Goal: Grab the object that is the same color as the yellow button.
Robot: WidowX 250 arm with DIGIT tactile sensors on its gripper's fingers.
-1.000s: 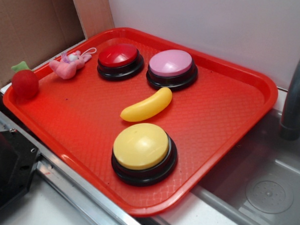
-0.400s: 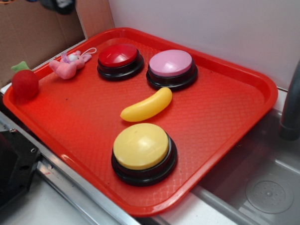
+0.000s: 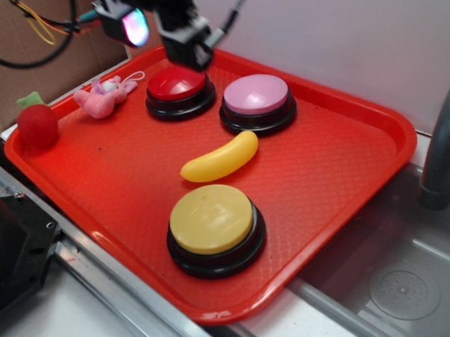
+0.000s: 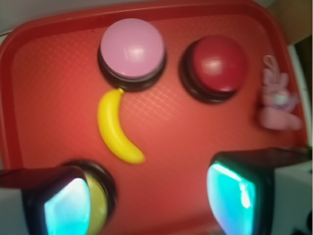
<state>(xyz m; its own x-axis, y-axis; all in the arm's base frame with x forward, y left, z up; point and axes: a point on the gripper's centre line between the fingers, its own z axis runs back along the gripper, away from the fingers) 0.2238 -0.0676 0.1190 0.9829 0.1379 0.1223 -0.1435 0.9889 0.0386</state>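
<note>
The small smooth curved yellow plastic toy banana point(image 3: 222, 158) point(image 4: 116, 127) is lying flat near the middle of the red textured plastic tray point(image 3: 337, 166) point(image 4: 54, 68), untouched by anything. It is being flanked by two buttons: the large round yellow domed push button on a black circular base point(image 3: 212, 221) is sitting just beside it toward the tray's near edge, and the round pink domed button on a black base point(image 3: 257, 97) point(image 4: 131, 50) is sitting just beyond its far tip, which in the wrist view is seen almost touching that black base. In the wrist view the yellow button point(image 4: 100, 203) is being largely hidden behind a gripper finger.

The round dark red domed button on a black base point(image 3: 178, 86) point(image 4: 216, 66) is standing beside the pink one at the far side of the tray. Near the tray's far left edge a small pink plush bunny point(image 3: 105, 96) point(image 4: 278, 103) is lying, and a red plush strawberry with a green top point(image 3: 36, 121) is resting at the left corner.

The black gripper point(image 3: 168, 28) point(image 4: 146, 200) is being held in the air above the red button, well apart from the banana. Its jaws are spread wide with nothing between them; the two fingers point(image 4: 66, 203), glowing cyan, are being seen at either side of the lower wrist view.

The tray is being carried by a surface beside a grey metal sink point(image 3: 400, 273) with a grey faucet point(image 3: 442, 148), and a brown cardboard panel point(image 3: 42, 71) is standing behind the tray.
</note>
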